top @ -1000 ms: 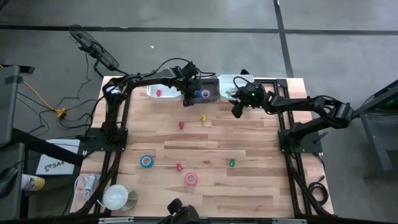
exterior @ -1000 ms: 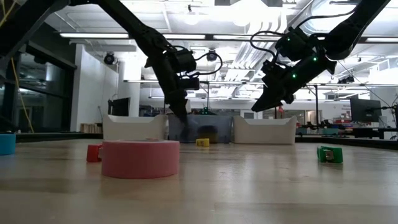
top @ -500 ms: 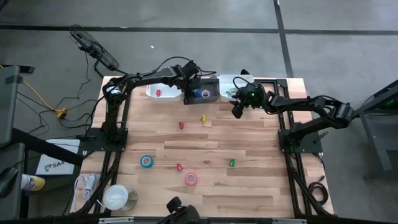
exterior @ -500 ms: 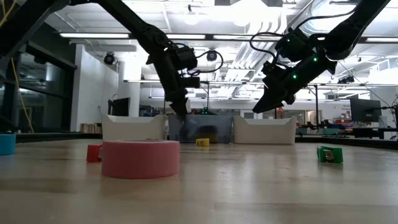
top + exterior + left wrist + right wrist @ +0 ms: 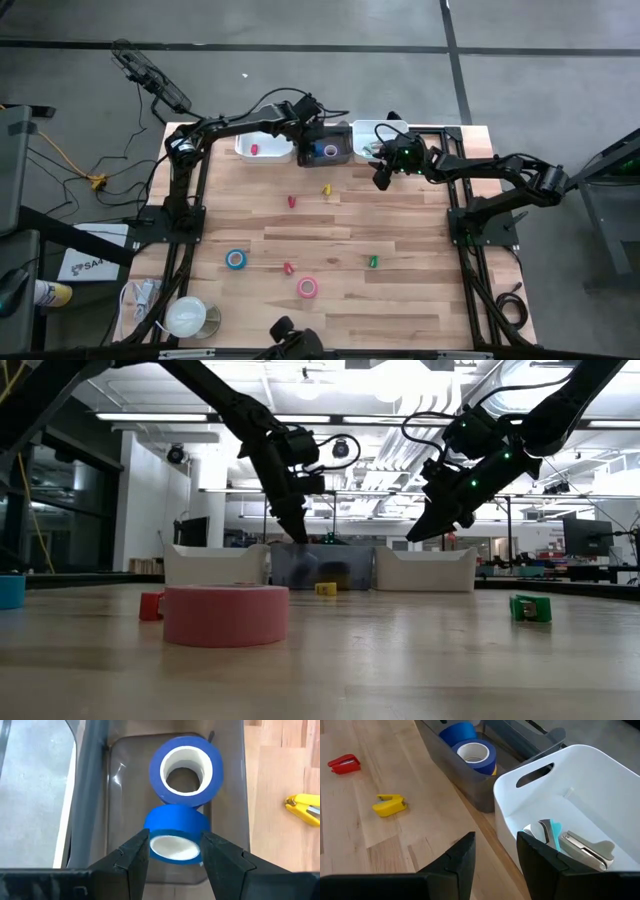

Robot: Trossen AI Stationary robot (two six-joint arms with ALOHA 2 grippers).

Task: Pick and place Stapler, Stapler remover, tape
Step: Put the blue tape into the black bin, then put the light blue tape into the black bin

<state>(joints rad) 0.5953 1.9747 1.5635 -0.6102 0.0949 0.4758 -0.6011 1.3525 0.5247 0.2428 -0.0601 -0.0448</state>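
While the left gripper [image 5: 172, 851] is held over the grey bin [image 5: 335, 150], its fingers are seen parted, a blue tape roll [image 5: 176, 832] lying loose between them against a second roll [image 5: 186, 770]. Right of the bin, the right gripper [image 5: 495, 850] is noted part open, empty, nearer the white bin [image 5: 600, 795].

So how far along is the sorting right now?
Done: two blue tape rolls lie in the grey bin, and a stapler in the white bin. In hand: nothing; the left gripper is open over the grey bin. Left: a teal roll, a pink roll and small pieces on the table.
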